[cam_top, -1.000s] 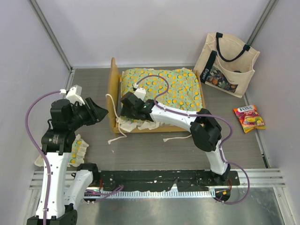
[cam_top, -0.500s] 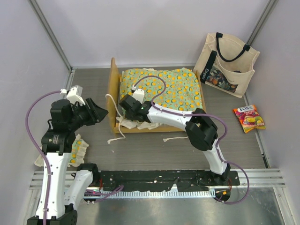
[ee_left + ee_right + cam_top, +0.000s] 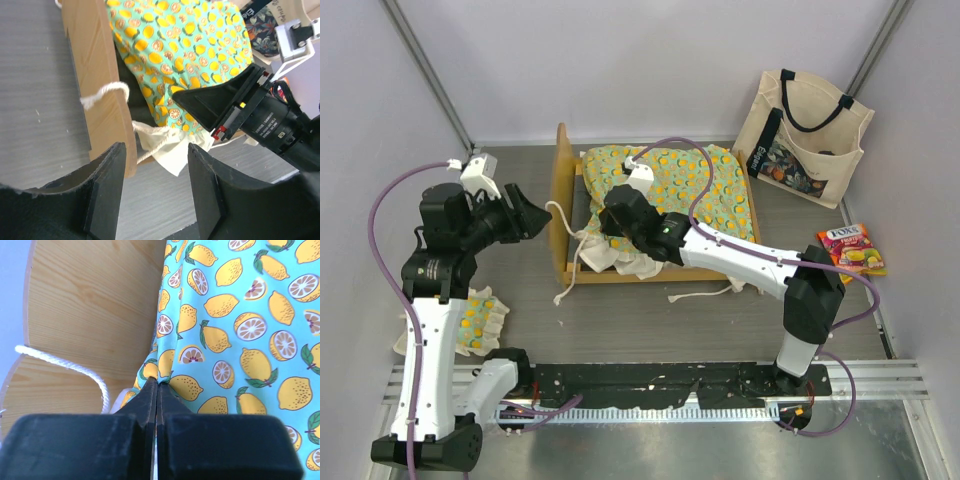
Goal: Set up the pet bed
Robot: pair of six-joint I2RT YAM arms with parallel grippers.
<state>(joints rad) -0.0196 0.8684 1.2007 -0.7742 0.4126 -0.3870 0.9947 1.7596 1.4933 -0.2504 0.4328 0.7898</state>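
Right gripper [image 3: 157,386] closed, its tips at the mattress cushion's [image 3: 240,330] headboard-side edge.
Left gripper [image 3: 156,150], half open and empty, hovers just left of the headboard [image 3: 95,305]. The cushion lies in the wooden frame [image 3: 562,262], long axis running rightward from the closed tips. A white tie [image 3: 65,365] hangs over the headboard; the tote bag [image 3: 805,135] stands beyond.

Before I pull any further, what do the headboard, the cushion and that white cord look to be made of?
Headboard: light wood with a matt, unpainted look and straight grain lines; it could be solid or veneer.
Cushion: matt woven fabric, green with a citrus print; it folds softly at the edge.
Cord: white twisted rope, probably cotton; the strand twist shows.
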